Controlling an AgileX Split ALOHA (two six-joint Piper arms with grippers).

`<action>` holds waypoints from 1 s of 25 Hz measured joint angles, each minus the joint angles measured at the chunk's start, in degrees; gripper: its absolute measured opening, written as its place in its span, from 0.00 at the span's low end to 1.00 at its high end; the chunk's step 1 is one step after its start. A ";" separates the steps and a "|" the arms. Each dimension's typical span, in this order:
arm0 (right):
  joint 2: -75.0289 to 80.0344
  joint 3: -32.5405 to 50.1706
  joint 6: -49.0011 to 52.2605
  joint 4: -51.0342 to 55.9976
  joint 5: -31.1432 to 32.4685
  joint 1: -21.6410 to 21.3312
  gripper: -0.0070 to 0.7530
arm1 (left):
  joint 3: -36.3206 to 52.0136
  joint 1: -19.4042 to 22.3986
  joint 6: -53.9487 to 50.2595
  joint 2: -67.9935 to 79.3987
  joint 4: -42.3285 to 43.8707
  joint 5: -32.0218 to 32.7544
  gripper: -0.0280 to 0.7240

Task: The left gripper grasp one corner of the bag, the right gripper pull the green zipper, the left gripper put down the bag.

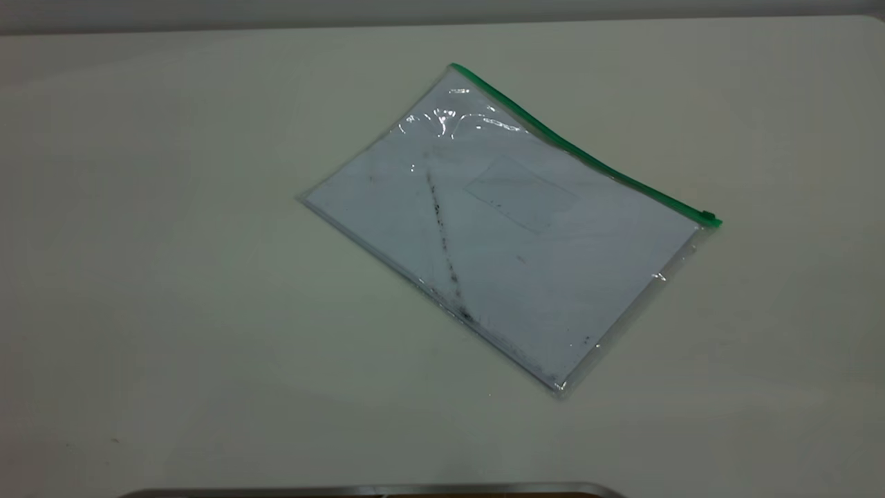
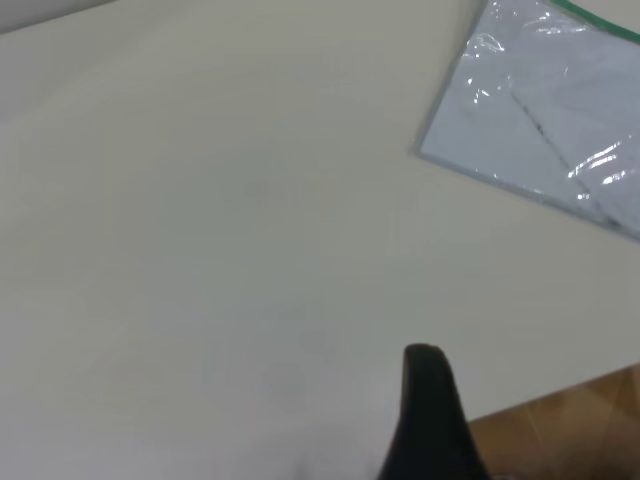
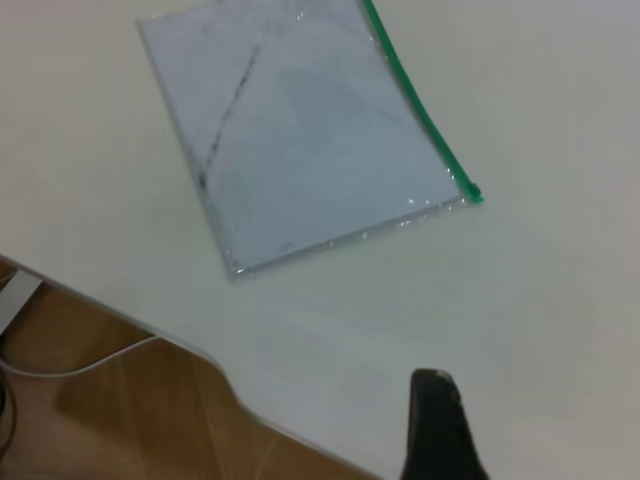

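Only one black tapered fingertip of the left gripper [image 2: 432,415] visible, cut off at the edge of its wrist view; whether open or closed cannot be told. Hovering above the pale, off-white table [image 1: 173,277] near its edge, well apart from the bag. Same for the black pointed right gripper [image 3: 440,428]: a single dark tip, the rest out of frame, finger state impossible to tell, also over bare table near the rim, apart from the bag. Neither gripper seen in the exterior view.

Lying flat on the table, right of centre in the exterior view: the flat rectangular clear plastic bag [image 1: 505,228] with a white sheet inside (a dark diagonal smudge line across it, plus a faint small clear pocket). Turned diagonally, long axis running from upper left down to lower right. Thin bright green zipper [image 1: 581,155] along the far long edge, its tiny slider tab at the right-hand end. Wrinkled, shiny corner of the bag [image 1: 460,83] at the strip's other, far-left end. Partly cut off in the left wrist view.
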 joint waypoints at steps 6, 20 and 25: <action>-0.79 0.00 0.00 0.00 0.00 0.00 0.69 | 8.87 0.00 0.00 -11.69 -0.09 0.00 0.82; -0.84 0.00 0.00 0.00 0.00 0.00 0.69 | 29.11 0.00 -2.37 -21.82 -0.02 -0.33 0.82; -0.84 0.00 0.00 0.00 0.00 0.00 0.69 | 31.79 0.00 -2.67 -21.82 0.02 -1.82 0.82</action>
